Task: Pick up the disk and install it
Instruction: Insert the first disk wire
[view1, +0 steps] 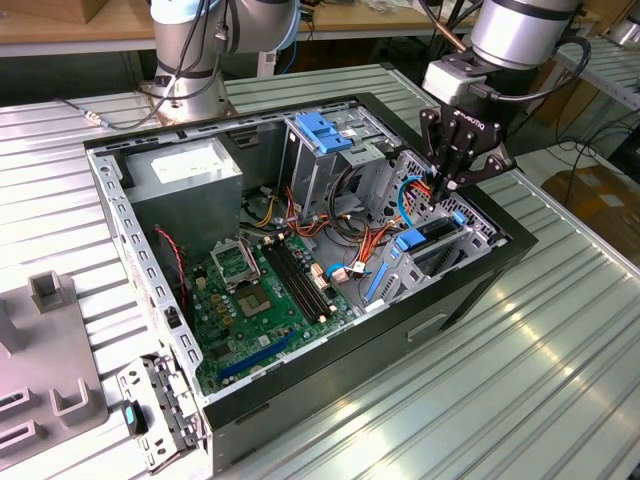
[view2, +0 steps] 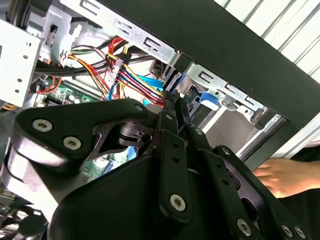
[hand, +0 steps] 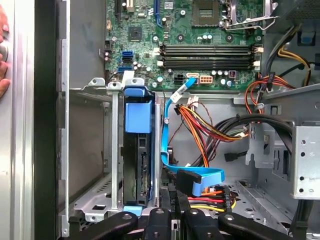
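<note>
The disk (hand: 137, 165) stands on edge in the drive bay of the open computer case (view1: 480, 285), seated between the bay's metal walls with its blue rail tab (hand: 138, 116) at one end; in the exterior view the disk (view1: 432, 237) sits in the bay at the case corner nearest the exterior view's right. The gripper (view1: 452, 183) hangs directly above that bay, beside the bundle of orange and blue cables, with its fingers drawn together on something thin; the gripper (view2: 170, 97) shows the same closed fingertips in the second wrist view. In the first wrist view the gripper (hand: 172, 200) points at the gap just beside the disk, next to the flat blue data cable (hand: 192, 177). The motherboard (view1: 265, 290) lies flat on the case floor, with the grey power supply (view1: 185, 170) in the far corner and a metal cage with a blue latch (view1: 325, 130) beside it. The case rests on a ribbed metal surface (view1: 480, 400). A person's hand (view2: 285, 175) rests near the outer case wall.
</note>
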